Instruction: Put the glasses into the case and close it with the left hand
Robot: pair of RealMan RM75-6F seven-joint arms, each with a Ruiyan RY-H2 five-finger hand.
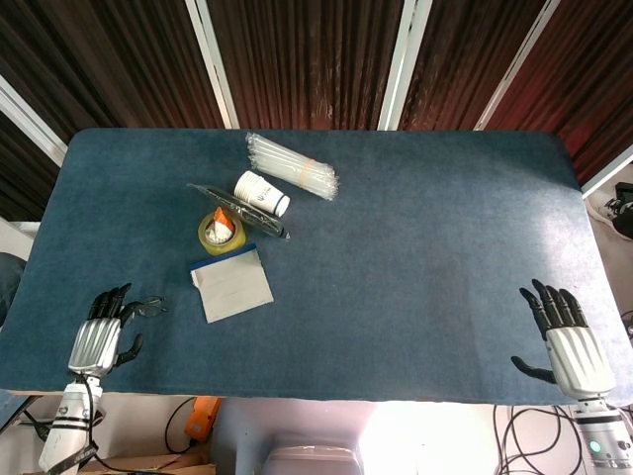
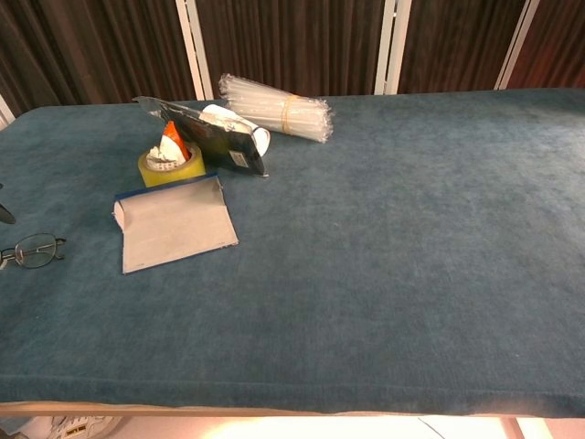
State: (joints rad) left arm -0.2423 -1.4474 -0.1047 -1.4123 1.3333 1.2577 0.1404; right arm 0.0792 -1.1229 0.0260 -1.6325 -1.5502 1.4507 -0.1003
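The thin-rimmed glasses [image 1: 148, 307] lie on the blue table near its front left corner, and the chest view shows them [image 2: 32, 250] at its left edge. The glasses case [image 1: 232, 284], a flat grey pouch with a blue edge, lies just to their right [image 2: 174, 224]. My left hand [image 1: 102, 334] hovers at the table's front left with its fingers stretched out. Its fingertips [image 1: 116, 296] reach the left end of the glasses, and it holds nothing. My right hand [image 1: 566, 346] is at the front right edge, fingers spread and empty.
Behind the case stand a yellow tape roll [image 1: 220, 234] with something orange and white in it, a flat black packet [image 1: 237, 210], a paper cup lying on its side [image 1: 262, 193] and a bundle of clear straws [image 1: 292, 166]. The table edge [image 1: 316, 396] runs just in front of both hands.
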